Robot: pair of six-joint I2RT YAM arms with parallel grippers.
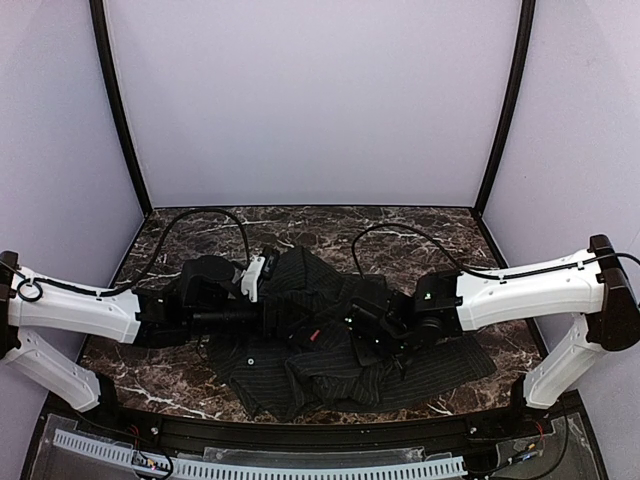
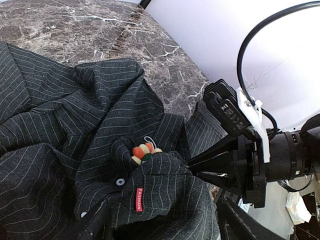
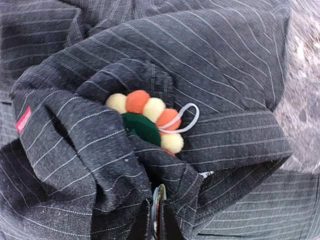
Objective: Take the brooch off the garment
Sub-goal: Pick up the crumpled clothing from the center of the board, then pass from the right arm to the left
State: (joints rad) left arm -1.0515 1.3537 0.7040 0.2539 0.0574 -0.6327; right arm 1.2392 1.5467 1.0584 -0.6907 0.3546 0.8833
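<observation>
Brooch (image 3: 147, 122) half-hidden in the folded garment (image 3: 225, 60), right pincer (image 3: 157, 212) clenched on its cloth, left pincer (image 2: 160, 217) released.

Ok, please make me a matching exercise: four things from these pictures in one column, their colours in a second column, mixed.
1 brooch
2 label
3 garment
4 table

a red with white letters
b dark grey with thin pale stripes
c green centre, orange and cream beads
d brown marble with white veins

Pairs: 1-c, 2-a, 3-b, 4-d
</observation>
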